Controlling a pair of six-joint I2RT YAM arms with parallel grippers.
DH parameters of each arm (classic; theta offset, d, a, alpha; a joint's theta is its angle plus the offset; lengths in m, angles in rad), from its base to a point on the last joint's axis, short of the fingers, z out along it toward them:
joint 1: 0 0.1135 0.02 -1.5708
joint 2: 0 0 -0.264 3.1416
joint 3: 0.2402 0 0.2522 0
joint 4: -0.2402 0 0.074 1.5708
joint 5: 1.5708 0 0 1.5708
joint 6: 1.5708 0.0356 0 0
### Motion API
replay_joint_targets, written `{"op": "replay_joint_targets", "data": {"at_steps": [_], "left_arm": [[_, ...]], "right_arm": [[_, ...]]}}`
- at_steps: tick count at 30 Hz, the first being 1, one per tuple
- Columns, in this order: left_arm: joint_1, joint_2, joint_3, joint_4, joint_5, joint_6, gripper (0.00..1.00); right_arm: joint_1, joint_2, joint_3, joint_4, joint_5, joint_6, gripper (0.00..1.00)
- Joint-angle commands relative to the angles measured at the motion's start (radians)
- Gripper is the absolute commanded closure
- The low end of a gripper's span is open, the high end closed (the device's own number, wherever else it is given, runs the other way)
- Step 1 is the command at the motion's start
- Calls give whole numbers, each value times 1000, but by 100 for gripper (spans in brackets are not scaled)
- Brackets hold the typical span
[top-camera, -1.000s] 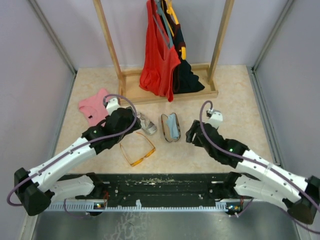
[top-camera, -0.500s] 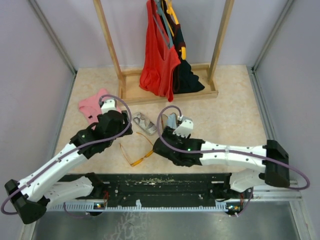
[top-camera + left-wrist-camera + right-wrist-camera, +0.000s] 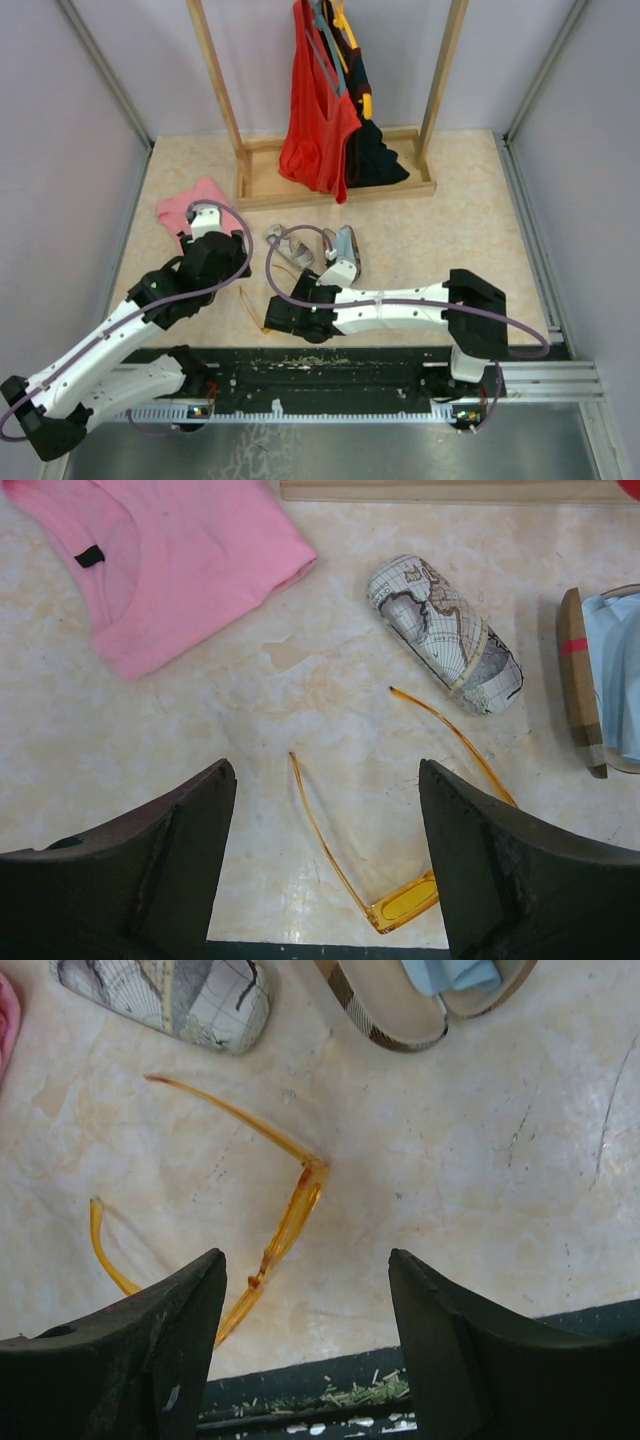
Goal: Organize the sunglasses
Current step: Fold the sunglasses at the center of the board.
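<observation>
Between our right fingers: the right gripper [image 3: 305, 1260] stands spread wide and holds nothing; the sunglasses [image 3: 290, 1215] lie flat on the table [image 3: 470, 1170] under the gap, and we see no finger touching them.
Sunglasses: amber-orange frame with both arms unfolded. The front bar runs under the right gripper's gap, one arm reaches ahead of it, and the other curls off to the side.
Our left gripper [image 3: 325, 770]: released too, jaws far apart, nothing grasped. One end of the sunglasses' front lies low in its gap, with the two arms stretching ahead.
Ahead of the right gripper: a map-printed case [image 3: 170, 995], closed, off to one side. Beside it is a brown case [image 3: 385, 1015], open, with a light blue cloth [image 3: 450, 975] inside.
Ahead of the left gripper: a pink shirt [image 3: 170, 560] spread flat, well apart from the sunglasses.
Surface: pale marbled beige, scuffed, with a black rail [image 3: 330, 370] along the near edge behind both grippers.
Room: plain lilac-grey walls [image 3: 60, 150] on three sides. Beyond both grippers stands a wooden rack [image 3: 300, 190] on the table, a red garment [image 3: 315, 120] and a dark garment [image 3: 375, 160] hanging from it.
</observation>
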Motion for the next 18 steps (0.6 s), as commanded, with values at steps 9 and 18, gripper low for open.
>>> {"op": "replay_joint_targets", "data": {"at_steps": [9, 18], "left_arm": [[5, -172, -8, -56, -119, -57, 20], [4, -178, -10, -55, -119, -56, 20]], "right_arm": [[20, 109, 32, 134, -86, 67, 40], [0, 149, 26, 244, -123, 44, 45]]}}
